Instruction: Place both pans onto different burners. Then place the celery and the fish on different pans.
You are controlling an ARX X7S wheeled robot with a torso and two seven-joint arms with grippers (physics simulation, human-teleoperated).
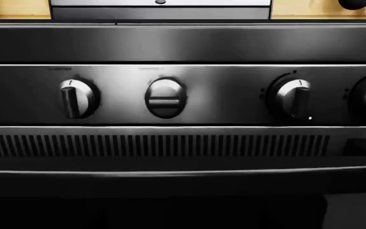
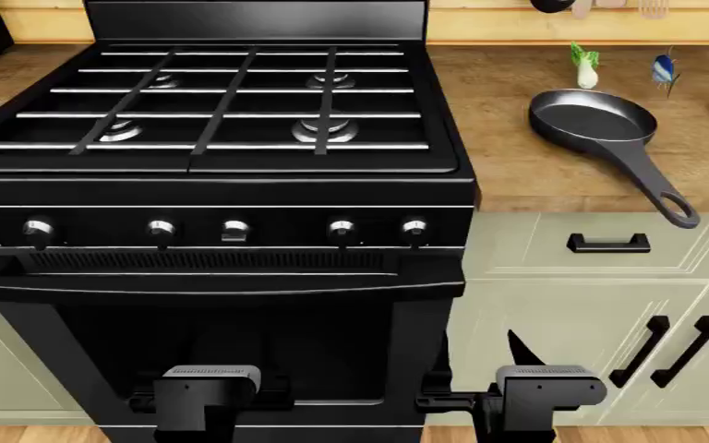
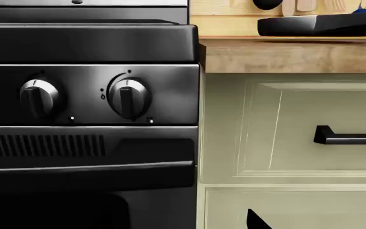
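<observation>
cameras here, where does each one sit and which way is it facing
Head view: high on the robot, looking forward and down over the black gas stove, the wooden counter and the round black frying pan with a loop-ended metal handle; both arms show low in frame.
Left wrist view: low, level with the stove's silver control knobs, facing the stove front; no robot parts show.
Right wrist view: low, facing the stove's right edge and the pale green cabinet drawer; no gripper shows clearly.
Shared: both wrist views and the head view show the knob panel.

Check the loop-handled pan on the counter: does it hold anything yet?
Empty. The head view shows the pan's bare black inside; the celery and fish sit behind it on the counter.
</observation>
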